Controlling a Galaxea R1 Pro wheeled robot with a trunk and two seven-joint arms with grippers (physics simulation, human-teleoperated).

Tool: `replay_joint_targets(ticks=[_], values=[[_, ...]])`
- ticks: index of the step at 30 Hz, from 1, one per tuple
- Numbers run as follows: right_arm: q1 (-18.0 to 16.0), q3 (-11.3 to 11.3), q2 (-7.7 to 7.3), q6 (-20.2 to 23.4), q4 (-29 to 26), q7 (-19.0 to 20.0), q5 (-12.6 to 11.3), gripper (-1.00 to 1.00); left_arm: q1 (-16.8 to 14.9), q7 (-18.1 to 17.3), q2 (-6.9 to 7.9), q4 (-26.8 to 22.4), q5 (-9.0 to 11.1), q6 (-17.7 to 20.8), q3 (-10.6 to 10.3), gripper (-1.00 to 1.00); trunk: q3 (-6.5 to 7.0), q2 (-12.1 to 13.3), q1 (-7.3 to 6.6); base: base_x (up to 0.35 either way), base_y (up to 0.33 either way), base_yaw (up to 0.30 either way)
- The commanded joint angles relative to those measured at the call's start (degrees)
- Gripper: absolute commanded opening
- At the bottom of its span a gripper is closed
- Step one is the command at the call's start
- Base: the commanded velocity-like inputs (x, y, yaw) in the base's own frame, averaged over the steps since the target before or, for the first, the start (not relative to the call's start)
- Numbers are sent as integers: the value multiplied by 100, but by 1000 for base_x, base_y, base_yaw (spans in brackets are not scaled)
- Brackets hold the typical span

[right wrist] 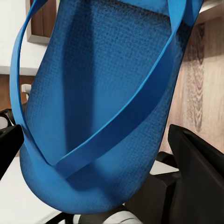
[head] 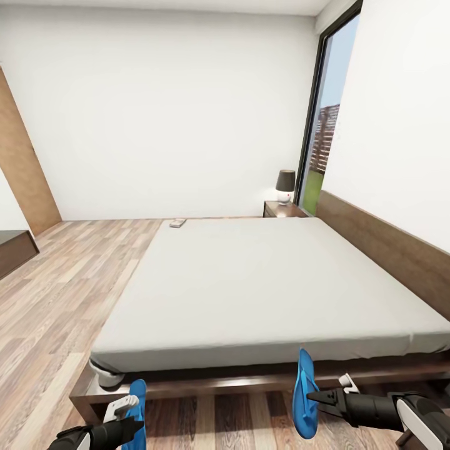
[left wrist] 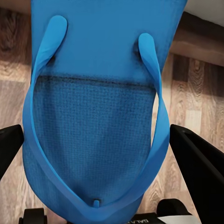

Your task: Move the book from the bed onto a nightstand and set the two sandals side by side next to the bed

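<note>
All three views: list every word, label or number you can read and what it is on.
No text can be read for certain.
Left pincer: white lettering on its body, cut off by the frame edge, unreadable.
Book on the bed: too small to read.
Sandals: plain blue.

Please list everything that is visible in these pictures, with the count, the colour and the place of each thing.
bed: one, dark-brown frame, light-grey mattress, in front of the robot.
book: one, small, on the mattress's far left corner.
nightstand: one, dark-brown, beyond the bed by the window.
lamp: one, dark shade, white base, on the nightstand.
window: one, black-framed, right wall.
floor: wood planks.
sandals: two, bright blue, one in each claw, left, right.
left claw: black, shut on a sandal.
right claw: black, shut on a sandal.
</note>
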Motion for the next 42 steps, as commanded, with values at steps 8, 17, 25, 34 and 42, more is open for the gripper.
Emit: replay_joint_targets(ticks=[8, 17, 25, 34, 42], values=[[-7, 25, -7, 37, 0, -1, -51, -100, -4, -38, -5, -10, -36, 44, 49, -100, -151, -327, 177, 0, 0, 0], [-6, 21, -7, 37, 1, -1, -42, -100, -4, -38, -5, -10, -36, 44, 49, -100, -312, -688, 374, 0, 0, 0], [-6, 20, -7, 37, 5, -1, -42, -100, -4, -31, -5, -10, -36, 44, 49, -100, -456, -1008, 550, 0, 0, 0], [-7, 20, -7, 37, 5, -1, -42, -100, -4, -29, -114, 8, -77, 53, -144, -100, -617, -1369, 748, 0, 0, 0], [-6, 20, -7, 37, 8, -1, -42, -100, -4, -30, -119, 8, -80, 53, -161, -100, -761, -1690, 923, 0, 0, 0]])
